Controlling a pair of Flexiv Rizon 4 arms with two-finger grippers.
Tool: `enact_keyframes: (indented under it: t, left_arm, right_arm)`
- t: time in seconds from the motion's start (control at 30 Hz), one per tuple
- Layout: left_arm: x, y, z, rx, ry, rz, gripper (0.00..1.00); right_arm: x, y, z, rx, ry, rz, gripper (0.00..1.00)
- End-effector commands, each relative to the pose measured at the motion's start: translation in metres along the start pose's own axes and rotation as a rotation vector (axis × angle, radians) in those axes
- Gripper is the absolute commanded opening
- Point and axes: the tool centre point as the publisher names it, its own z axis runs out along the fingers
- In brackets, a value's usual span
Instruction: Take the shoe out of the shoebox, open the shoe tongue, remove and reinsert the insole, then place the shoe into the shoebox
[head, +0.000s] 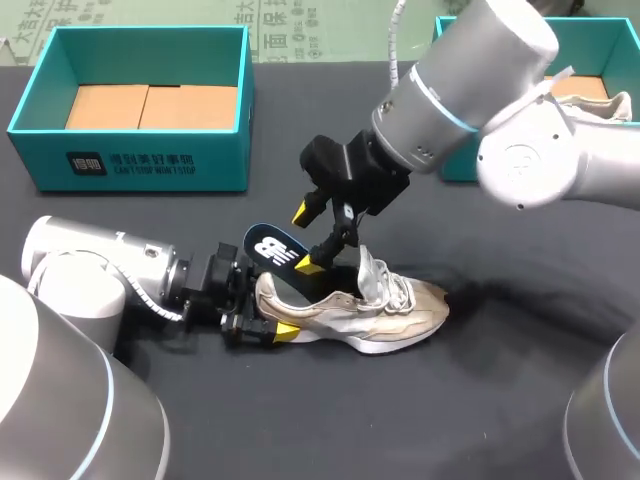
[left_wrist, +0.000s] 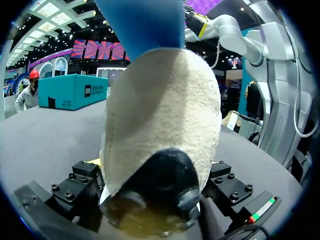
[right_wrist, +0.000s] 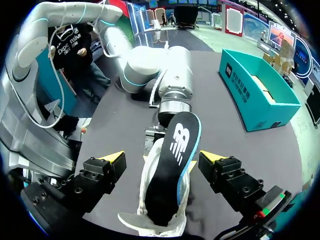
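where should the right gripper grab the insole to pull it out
Probably the insole by its free heel end, sticking up out of the shoe. Come from above: its front is buried inside and the left gripper holds the heel.

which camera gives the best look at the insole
Right wrist view: the insole shows nearly whole, rising from the shoe between the right gripper's open fingers. Head view shows only its heel end; left wrist view only a blue strip above the shoe's heel.
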Motion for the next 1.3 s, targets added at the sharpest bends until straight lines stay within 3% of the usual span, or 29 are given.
enact_keyframes:
  t: [0.03,0.27,0.4,0.47,0.6,0.8,1.03,1.17,1.3]
  left_arm:
    - [-0.001,0.002,0.001,-0.001,-0.001,-0.001,0.0]
    - [-0.001,0.002,0.001,-0.001,-0.001,-0.001,0.0]
    - [-0.001,0.002,0.001,-0.001,-0.001,-0.001,0.0]
    - [-0.001,0.002,0.001,-0.001,-0.001,-0.001,0.0]
    - [-0.001,0.002,0.001,-0.001,-0.001,-0.001,0.0]
    - [-0.001,0.002,0.001,-0.001,-0.001,-0.001,0.0]
    - [-0.001,0.002,0.001,-0.001,-0.001,-0.001,0.0]
    - [-0.001,0.002,0.001,-0.001,-0.001,-0.001,0.0]
    - [-0.001,0.002,0.001,-0.001,-0.001,-0.001,0.0]
  right_arm:
    - [-0.008,-0.003,0.003,-0.033,0.058,0.011,1.0]
    - [-0.011,0.001,0.002,-0.061,0.075,0.02,1.0]
    - [-0.013,0.002,-0.006,-0.011,0.084,0.093,1.0]
    - [-0.014,0.001,-0.009,-0.002,0.103,0.122,0.89]
    - [-0.016,-0.001,-0.012,0.063,0.125,0.195,0.82]
    - [-0.023,-0.003,-0.007,0.107,0.137,0.207,0.8]
    - [-0.035,-0.011,0.005,0.125,0.181,0.212,0.73]
    - [-0.039,-0.014,0.013,0.126,0.213,0.232,0.64]
    - [-0.041,-0.018,0.021,0.118,0.242,0.242,0.63]
